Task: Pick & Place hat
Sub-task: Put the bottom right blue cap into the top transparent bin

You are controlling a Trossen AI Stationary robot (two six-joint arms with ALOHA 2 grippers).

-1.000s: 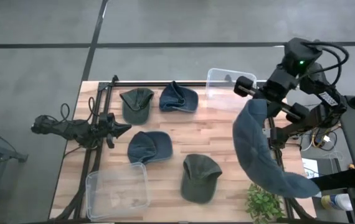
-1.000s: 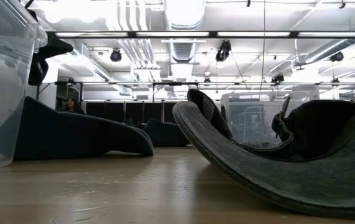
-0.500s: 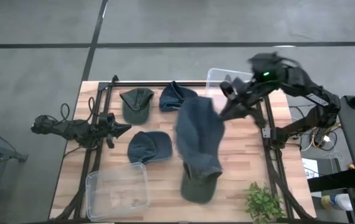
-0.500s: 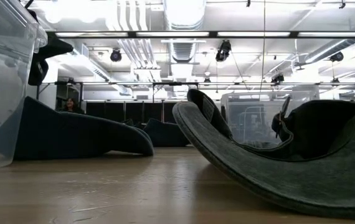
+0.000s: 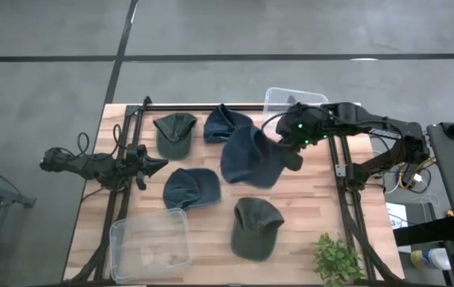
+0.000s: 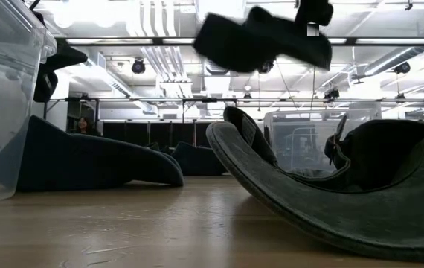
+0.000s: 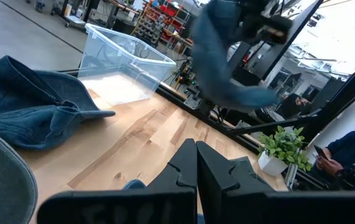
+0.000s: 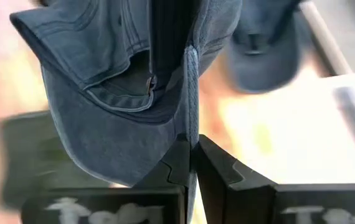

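Nearest, a clear tub [image 5: 150, 244] and a green cap [image 5: 256, 226] lie at the table's [image 5: 307, 207] front edge, a plant [image 5: 337, 260] at the corner; mid-table a blue cap [image 5: 189, 188] lies flat; the left gripper [image 5: 149, 165] waits at the left edge, pinched closed on nothing; the right gripper [image 5: 289, 148] is clamped on a blue hat [image 5: 250, 156], dangling clear above the boards; behind lie two more caps [image 5: 174, 132] and a clear bin [image 5: 289, 104].
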